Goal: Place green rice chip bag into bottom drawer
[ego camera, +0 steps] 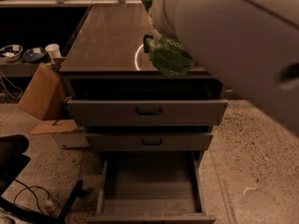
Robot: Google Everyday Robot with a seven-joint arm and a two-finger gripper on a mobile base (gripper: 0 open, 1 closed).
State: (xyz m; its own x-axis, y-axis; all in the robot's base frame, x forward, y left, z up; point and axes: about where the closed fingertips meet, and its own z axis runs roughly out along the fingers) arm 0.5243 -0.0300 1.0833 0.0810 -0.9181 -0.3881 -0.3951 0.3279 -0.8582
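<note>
Over the brown wooden desktop's (107, 41) front edge, near its right corner, we see the robot's gripper (152, 37) clamped on the crinkly light-green rice chip bag (169, 59), held clear above the pulled-out grey metal bottom drawer (149, 185).

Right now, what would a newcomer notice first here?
The pale robot arm fills the upper right, its gripper holding the green rice chip bag over the front edge of the cabinet top. Below, the bottom drawer stands pulled out farthest.
</note>
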